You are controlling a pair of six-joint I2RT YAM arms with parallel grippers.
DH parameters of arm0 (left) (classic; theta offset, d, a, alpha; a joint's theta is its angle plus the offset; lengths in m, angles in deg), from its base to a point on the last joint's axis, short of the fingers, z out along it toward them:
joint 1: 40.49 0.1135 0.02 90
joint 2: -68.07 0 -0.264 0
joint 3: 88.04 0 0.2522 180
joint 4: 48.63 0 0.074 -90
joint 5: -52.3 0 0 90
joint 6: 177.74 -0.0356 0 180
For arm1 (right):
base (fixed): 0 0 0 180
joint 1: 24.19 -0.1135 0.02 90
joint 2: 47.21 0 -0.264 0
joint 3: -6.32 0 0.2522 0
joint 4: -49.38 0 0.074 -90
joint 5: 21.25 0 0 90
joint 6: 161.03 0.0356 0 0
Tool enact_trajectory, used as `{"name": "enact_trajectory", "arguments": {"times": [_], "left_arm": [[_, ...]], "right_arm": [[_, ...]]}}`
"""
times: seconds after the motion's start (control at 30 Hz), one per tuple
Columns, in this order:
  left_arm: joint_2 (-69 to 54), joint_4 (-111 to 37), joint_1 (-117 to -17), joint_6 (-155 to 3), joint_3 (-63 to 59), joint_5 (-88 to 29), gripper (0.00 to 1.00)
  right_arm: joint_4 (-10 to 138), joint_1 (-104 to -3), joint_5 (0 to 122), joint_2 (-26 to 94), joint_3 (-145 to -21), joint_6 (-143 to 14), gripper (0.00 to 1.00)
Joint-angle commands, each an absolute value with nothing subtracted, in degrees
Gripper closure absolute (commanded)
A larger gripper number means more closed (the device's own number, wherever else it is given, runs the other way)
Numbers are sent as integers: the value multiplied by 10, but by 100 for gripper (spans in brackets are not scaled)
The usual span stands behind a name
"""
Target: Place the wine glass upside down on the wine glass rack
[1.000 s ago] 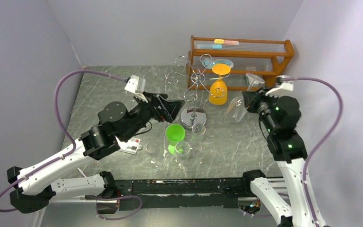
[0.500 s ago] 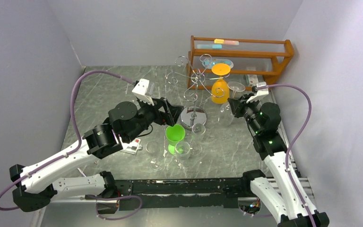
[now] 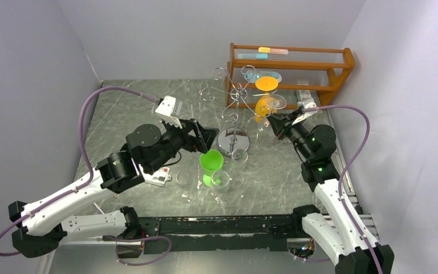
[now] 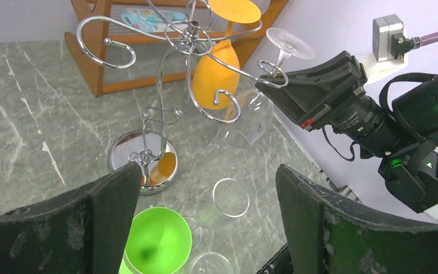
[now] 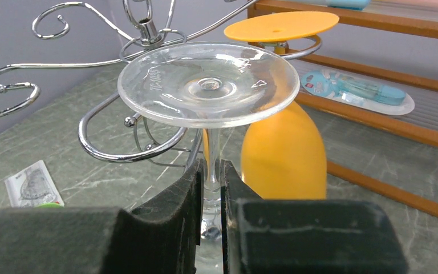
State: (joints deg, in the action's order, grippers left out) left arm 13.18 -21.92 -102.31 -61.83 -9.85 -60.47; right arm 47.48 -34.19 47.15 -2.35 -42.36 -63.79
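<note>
1. The left gripper [image 3: 206, 137] hovered above the middle of the desk over a green cup [image 3: 211, 160]. Its fingers [image 4: 105, 211] were spread wide and held nothing. The left arm reached in from the near-left corner with the wrist pointing toward the right edge.
2. The wine glass rack [image 3: 232, 138] stood upright at mid-desk, nearer the far edge. An orange wine glass [image 5: 285, 148] hung upside down from one of its arms.
3. The wine glass [image 5: 208, 85] was in the air just right of the rack, upside down. Its foot was on top and its bowl hung below. Its long axis was close to vertical, leaning a little. The stem sat right beside a scroll-ended arm; whether they touched could not be told.
4. The right gripper [image 3: 278, 124] was clamped on the glass's stem, with a finger [image 5: 171, 217] on either side. The right arm rose from the near-right corner and bent toward the rack.
5. A wooden shelf rack [image 3: 348, 57] stood at the far-right corner.
</note>
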Motion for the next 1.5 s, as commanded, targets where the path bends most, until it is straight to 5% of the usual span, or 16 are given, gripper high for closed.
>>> {"name": "enact_trajectory", "arguments": {"times": [0.0, 0.8, 1.47], "left_arm": [[129, -225, -1026, -617, -111, -594, 9], [134, -222, -1026, -599, -130, -593, 10], [146, -214, -1025, -591, -134, -597, 11]], "right_arm": [[410, -345, 450, -19, -417, -639, 100], [400, -351, 299, 50, -458, -653, 100], [432, -353, 296, 11, -448, -729, 99]]}}
